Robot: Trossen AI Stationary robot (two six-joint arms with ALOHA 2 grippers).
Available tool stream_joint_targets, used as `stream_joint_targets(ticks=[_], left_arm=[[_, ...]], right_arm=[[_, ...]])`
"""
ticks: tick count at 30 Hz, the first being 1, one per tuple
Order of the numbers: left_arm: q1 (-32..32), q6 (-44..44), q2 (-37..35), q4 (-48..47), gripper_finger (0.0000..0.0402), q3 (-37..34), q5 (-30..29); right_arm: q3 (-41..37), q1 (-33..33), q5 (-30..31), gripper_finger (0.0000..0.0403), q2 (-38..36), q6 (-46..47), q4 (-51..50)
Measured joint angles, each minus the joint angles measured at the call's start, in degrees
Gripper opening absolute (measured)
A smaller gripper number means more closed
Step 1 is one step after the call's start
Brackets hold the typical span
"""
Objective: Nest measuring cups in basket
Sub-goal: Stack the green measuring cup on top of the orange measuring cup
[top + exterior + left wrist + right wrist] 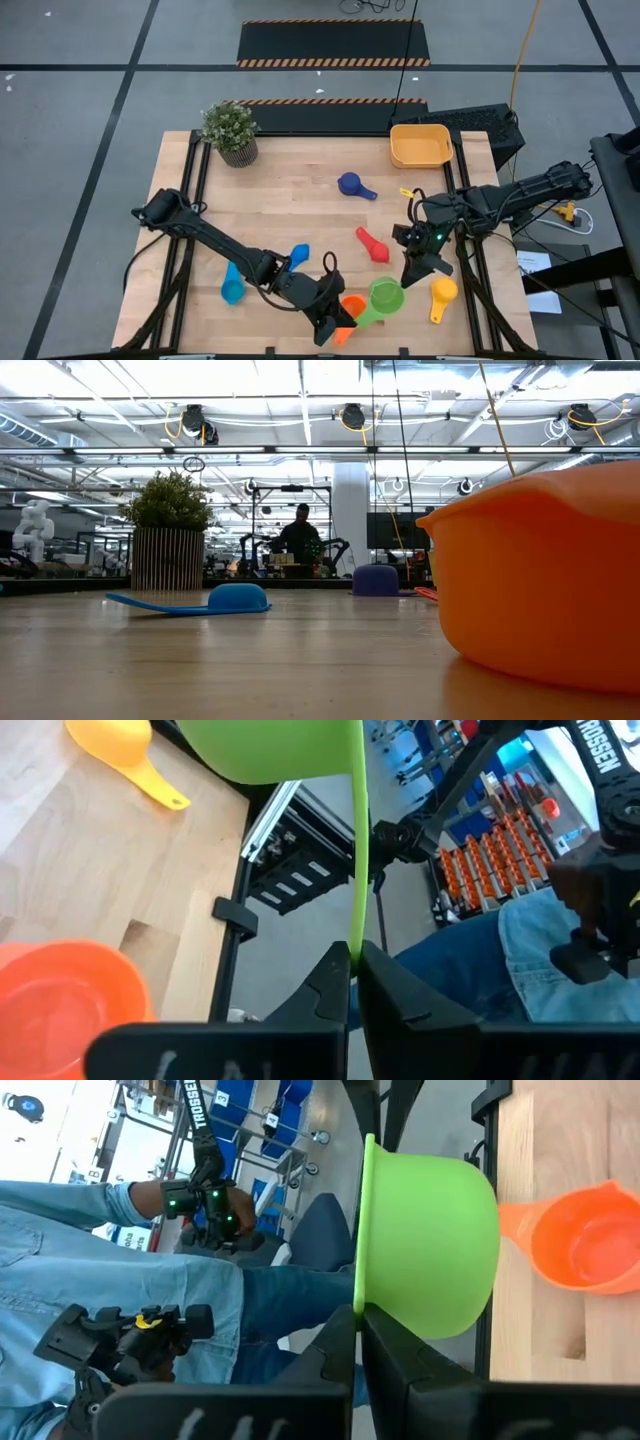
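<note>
The green measuring cup is held mouth up near the table's near edge, between my two grippers. My left gripper is shut on its handle and my right gripper is shut on its rim. The orange cup lies right beside it, under the green handle. The yellow cup lies to its right. The red cup, blue cup, teal cup and dark blue cup are spread over the table. The yellow-orange basket stands at the far right corner. My left gripper pinches the green cup's flat handle between its two fingers, near the handle's free end and across its length, coming from the far left. My right gripper pinches the bowl's rim on the side away from the handle, one finger inside and one outside, slanting down from the far right. The cup is clear of the table.
A potted plant stands at the far left corner. A person in jeans stands close to the table's near edge. Black frame rails run along the left and right edges. Bare wood lies in the middle and far left of the table.
</note>
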Motion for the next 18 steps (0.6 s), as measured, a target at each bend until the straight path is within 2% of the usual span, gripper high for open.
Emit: stream_joint_targets(ticks=[6, 9, 13, 18], left_arm=[[-0.4, -0.3, 0.0, 1.3, 0.0009, 0.0, -0.1], [-0.8, -1.1, 0.0, 1.3, 0.0007, 0.0, -0.7], [-2.0, -2.8, 0.0, 1.5, 0.0006, 0.0, -3.3], [-4.6, -6.1, 0.0, 1.3, 0.0005, 0.0, -8.3]], right_arm=[[0.0, 0.0, 1.1, 0.0001, 0.0, -0.5, 0.0], [0.0, 0.0, 1.3, 0.0017, 0.0, -0.2, 0.5], [0.0, 0.0, 2.2, 0.0067, -0.3, 1.6, 0.5], [0.0, 0.0, 6.3, 0.015, -1.3, 2.3, 0.2]])
